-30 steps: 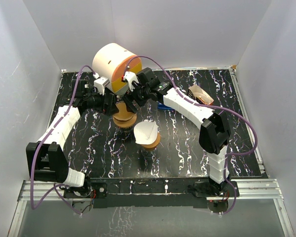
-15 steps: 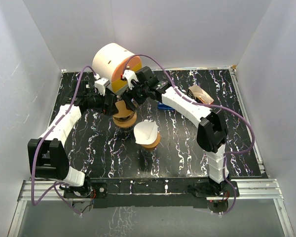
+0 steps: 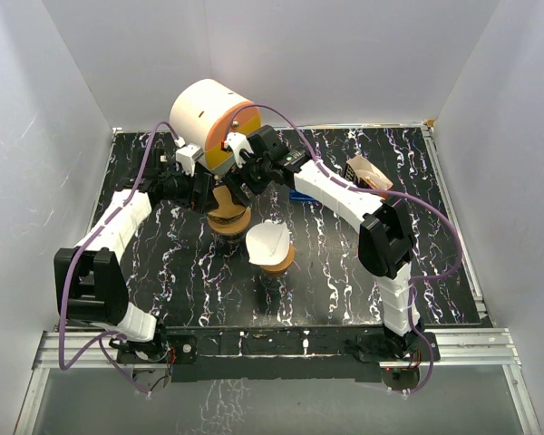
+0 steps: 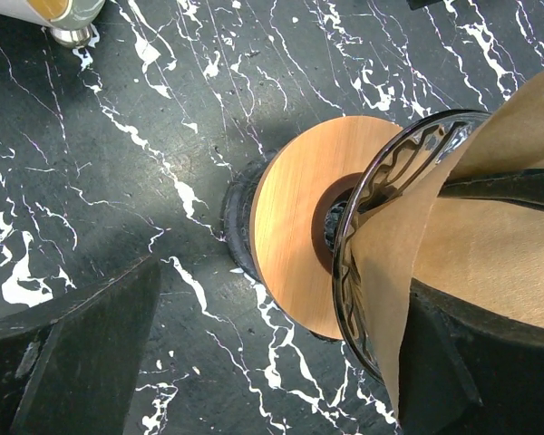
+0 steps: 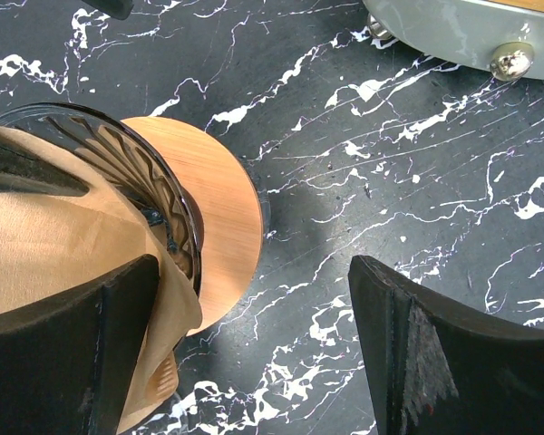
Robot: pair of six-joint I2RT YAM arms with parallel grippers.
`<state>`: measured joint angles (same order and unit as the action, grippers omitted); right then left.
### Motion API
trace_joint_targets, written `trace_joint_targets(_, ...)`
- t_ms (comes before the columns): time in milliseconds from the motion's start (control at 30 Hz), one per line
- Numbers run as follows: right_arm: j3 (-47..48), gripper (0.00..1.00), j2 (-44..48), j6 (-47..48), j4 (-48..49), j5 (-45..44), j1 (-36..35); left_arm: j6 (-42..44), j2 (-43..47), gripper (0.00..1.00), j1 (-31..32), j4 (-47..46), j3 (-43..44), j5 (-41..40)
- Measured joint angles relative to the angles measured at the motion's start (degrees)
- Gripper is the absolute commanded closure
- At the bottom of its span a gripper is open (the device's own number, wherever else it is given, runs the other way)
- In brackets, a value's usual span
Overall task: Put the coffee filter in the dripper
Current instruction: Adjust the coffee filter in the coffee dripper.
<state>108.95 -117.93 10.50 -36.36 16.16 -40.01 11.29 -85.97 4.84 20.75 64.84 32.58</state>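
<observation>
A glass dripper on a round wooden collar stands left of the table's centre. A brown paper coffee filter sits inside it, with one edge flopping over the rim. My left gripper is open: one finger rests against the filter over the dripper, the other hangs over bare table. My right gripper is open too, with one finger on the filter and the other over the table. In the top view both grippers flank the dripper.
A large white cylinder with an orange face stands just behind the grippers, its metal feet close by. A second wooden-collared dripper with a white filter stands nearer the front. A brown filter box and a blue object lie at the right.
Both arms have shifted slightly towards the back. The grippers stay open at the dripper and the filter has not visibly moved.
</observation>
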Motion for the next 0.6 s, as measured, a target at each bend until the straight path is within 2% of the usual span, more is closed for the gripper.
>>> trace_joint_targets(600,-1.95,0.16,0.00,-0.04,1.49,0.28,-0.02,0.72,-1.05,0.07,1.03,-1.09,0.00,-0.17)
